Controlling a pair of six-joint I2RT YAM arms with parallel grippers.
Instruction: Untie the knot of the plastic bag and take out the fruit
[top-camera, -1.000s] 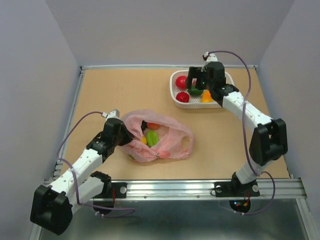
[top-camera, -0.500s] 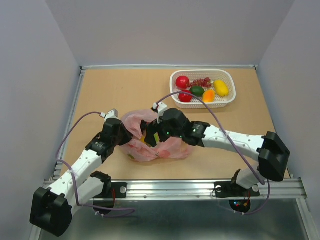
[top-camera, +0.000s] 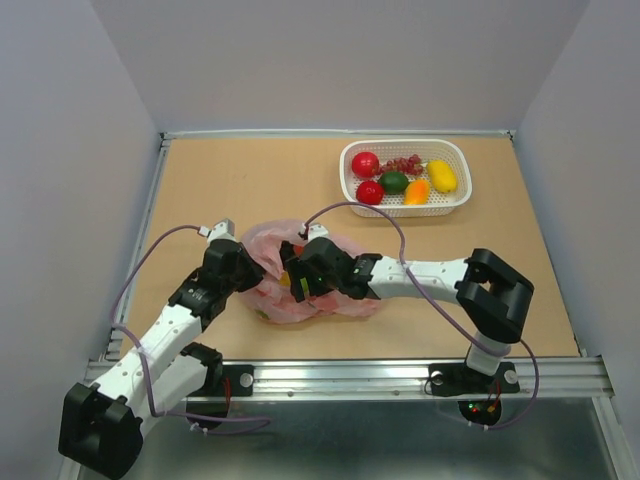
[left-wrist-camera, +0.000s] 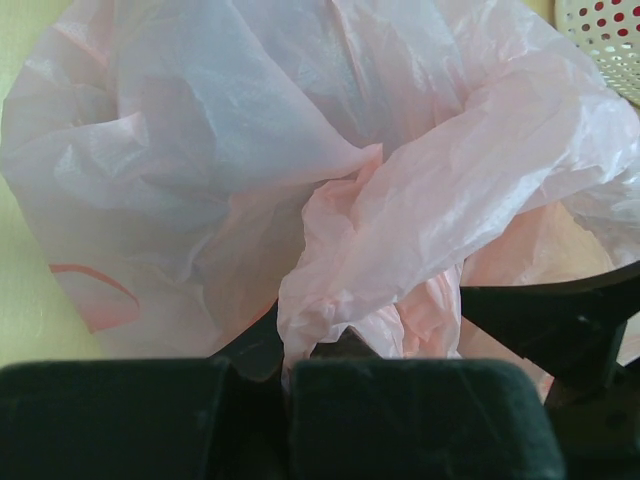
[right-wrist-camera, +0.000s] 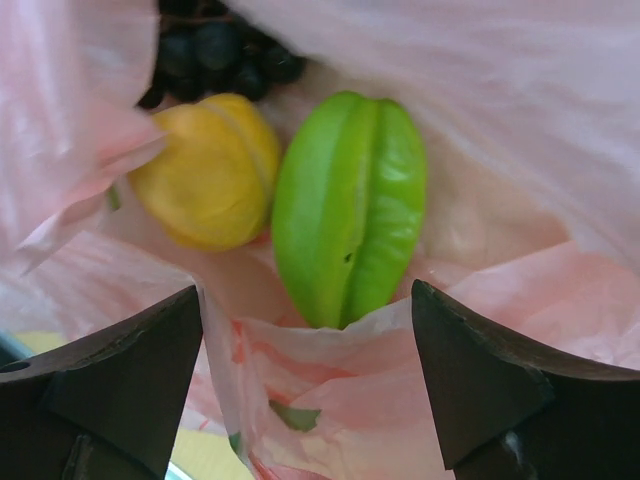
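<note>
By the counter's near edge the plastic bag (left-wrist-camera: 200, 150) lies unknotted, a fold clamped in the left tool (left-wrist-camera: 285, 375), the right tool (right-wrist-camera: 305, 300) apart over a green starfruit (right-wrist-camera: 350, 200), yellow fruit (right-wrist-camera: 205, 170) and dark grapes (right-wrist-camera: 215, 50) left inside, while 6 fruits (top-camera: 395, 182) sit in the white basket (top-camera: 400, 142) by the far-right corner.

A tan table (top-camera: 250, 180) is boxed in by a plain pale grey back wall (top-camera: 340, 60), left wall (top-camera: 60, 150) and right wall (top-camera: 590, 120). A silver rail (top-camera: 350, 375) runs along its near edge. The light is soft and even. The grey strip (top-camera: 350, 440) below the rail may be floor.
</note>
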